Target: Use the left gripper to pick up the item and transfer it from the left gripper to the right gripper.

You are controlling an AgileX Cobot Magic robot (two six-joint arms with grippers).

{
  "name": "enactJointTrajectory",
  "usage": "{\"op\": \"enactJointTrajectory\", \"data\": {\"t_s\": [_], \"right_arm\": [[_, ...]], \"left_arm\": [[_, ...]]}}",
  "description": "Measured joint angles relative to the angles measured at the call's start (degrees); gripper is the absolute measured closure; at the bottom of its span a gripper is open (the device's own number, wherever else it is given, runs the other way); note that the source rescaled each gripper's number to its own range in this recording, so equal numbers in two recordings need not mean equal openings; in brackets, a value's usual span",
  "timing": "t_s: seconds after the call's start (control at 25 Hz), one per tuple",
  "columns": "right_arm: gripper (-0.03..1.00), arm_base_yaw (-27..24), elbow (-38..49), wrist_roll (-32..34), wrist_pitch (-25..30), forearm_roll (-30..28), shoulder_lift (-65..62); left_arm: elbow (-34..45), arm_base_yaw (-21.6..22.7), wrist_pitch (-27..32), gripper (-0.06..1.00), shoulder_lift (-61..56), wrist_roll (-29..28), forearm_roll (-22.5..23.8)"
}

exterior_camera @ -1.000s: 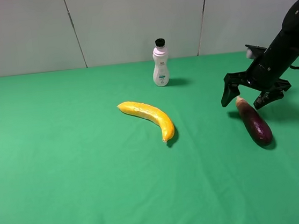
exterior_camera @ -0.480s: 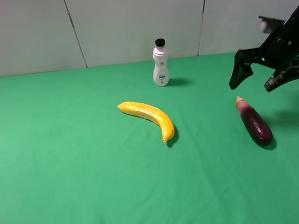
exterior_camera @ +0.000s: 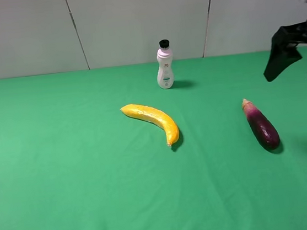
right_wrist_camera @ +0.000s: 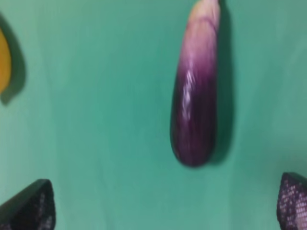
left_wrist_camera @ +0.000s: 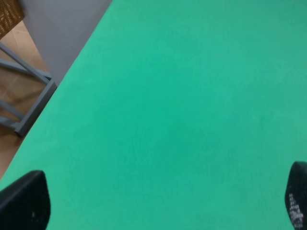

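Right pincer (exterior_camera: 297, 68) wide open, empty, above eggplant (exterior_camera: 261, 125)

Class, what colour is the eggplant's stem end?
Pale pinkish-tan, on the eggplant; clearest in the right wrist view.

On the green cloth (exterior_camera: 66, 175): one eggplant (exterior_camera: 261, 125), one banana (exterior_camera: 153, 120), one bottle (exterior_camera: 164, 65).

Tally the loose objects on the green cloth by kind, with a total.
Eggplant: 1
Banana: 1
White bottle with black cap: 1
Total: 3
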Motion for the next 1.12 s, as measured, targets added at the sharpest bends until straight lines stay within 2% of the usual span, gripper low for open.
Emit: {"op": "enactJointTrajectory", "data": {"t_s": [0.08, 0.4, 1.12], "right_arm": [[-0.03, 0.0, 0.0, 1.3, 1.6, -1.2, -2.6], [-0.03, 0.0, 2.9, 3.8, 2.3, -1.8, -15.9], [-0.03, 0.0, 22.9, 4.2, 2.7, -1.9, -54.1]], "left_arm": [[0.0, 0.0, 0.0, -0.03, 0.0, 0.0, 0.1], [0.0, 0.0, 0.0, -0.03, 0.0, 0.0, 0.0], [0.0, 0.0, 0.0, -0.03, 0.0, 0.0, 0.0]]}}
